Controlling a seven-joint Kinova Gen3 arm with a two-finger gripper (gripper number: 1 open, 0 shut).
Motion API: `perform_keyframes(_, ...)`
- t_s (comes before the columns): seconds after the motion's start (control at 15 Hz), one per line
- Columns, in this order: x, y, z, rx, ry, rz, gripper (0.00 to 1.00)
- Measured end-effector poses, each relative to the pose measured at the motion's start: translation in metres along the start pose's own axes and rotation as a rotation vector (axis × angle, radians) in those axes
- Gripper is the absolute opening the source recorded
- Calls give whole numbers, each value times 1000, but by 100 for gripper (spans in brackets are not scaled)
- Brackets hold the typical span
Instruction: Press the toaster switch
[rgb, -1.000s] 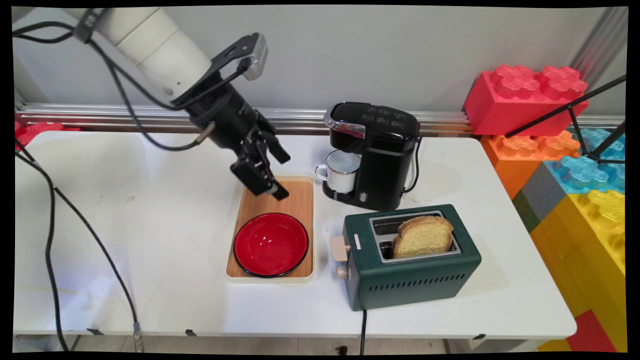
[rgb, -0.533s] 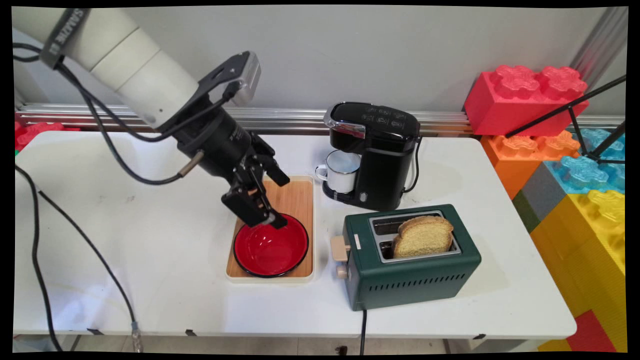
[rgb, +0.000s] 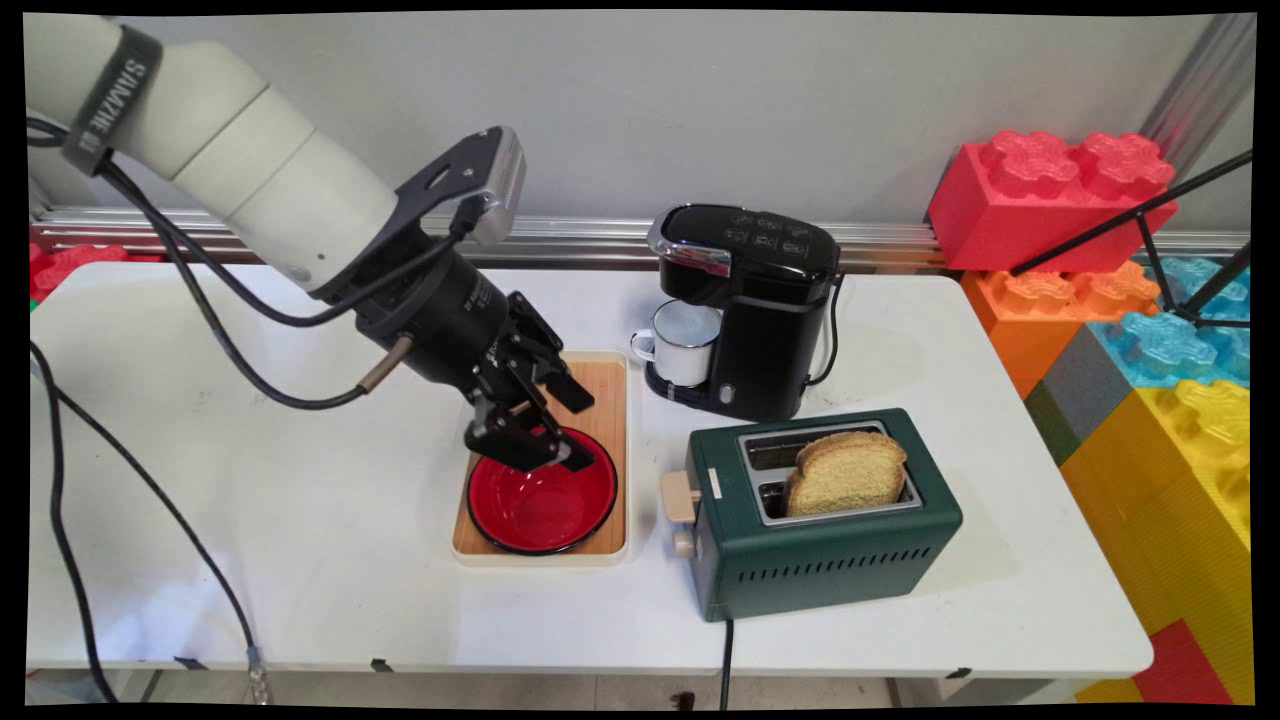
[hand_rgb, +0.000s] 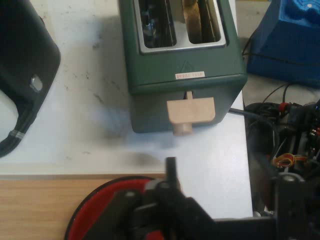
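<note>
Hanging low over the red bowl (rgb: 542, 500) on the tray (rgb: 610, 400) in the main view, the gripper (rgb: 578, 432) has its fingers apart; the toaster (rgb: 830, 560) stands beside. From the hand view, bowl (hand_rgb: 92, 200) and toaster (hand_rgb: 182, 80) face the gripper (hand_rgb: 170, 172), finger gap unclear.

- Red bowl (rgb: 545, 497): glossy, smooth, with a dark rim.
- Tray (rgb: 604, 400): matt wood-grain floor inside a smooth cream rim.
- Toaster (rgb: 830, 560): matt dark green shell, brushed metal plate around its 2 slots, beige plastic lever (hand_rgb: 190, 110).
- Bread slice (rgb: 848, 472): rough, porous crumb.
- Coffee maker (rgb: 770, 300): glossy black plastic with a chrome band.
- Mug (rgb: 683, 345): smooth white enamel, dark rim.
- Table (rgb: 300, 500): smooth white, faintly scuffed.
- Gripper (rgb: 575, 430): matt black.
</note>
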Motion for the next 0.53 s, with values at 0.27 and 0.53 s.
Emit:
perform_keyframes(0.27,4,6,5,3,3,-3,0)
perform_keyframes(0.53,11,10,13,1,-4,-8,0)
